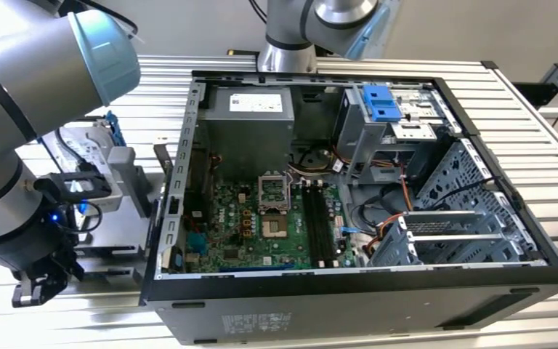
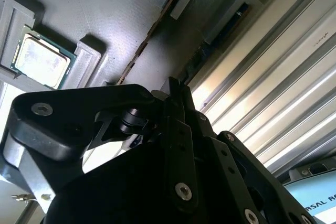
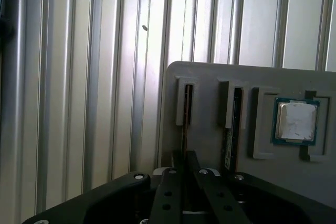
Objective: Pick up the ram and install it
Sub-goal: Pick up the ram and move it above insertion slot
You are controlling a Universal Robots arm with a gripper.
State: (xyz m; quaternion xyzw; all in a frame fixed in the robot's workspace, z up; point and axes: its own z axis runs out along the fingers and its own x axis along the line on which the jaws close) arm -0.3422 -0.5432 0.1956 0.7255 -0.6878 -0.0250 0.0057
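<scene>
Grey tray (image 3: 210,77) props the ram (image 3: 186,114) on edge so the gripper (image 3: 184,156) can straddle it, clamped or just shut, can't tell.

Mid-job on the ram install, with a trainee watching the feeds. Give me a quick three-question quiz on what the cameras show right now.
1. True or false: the small square silver processor chip lies in a recess of the grey plastic tray.
2. The end effector is nearest to: A) the thin dark ram stick standing on edge in a tray slot; B) the green motherboard; C) the blue drive bracket.
3. In the first wrist view, how many narrow slots does the tray show beside the processor?
Key: 1 true; 2 A; 3 two.
</scene>
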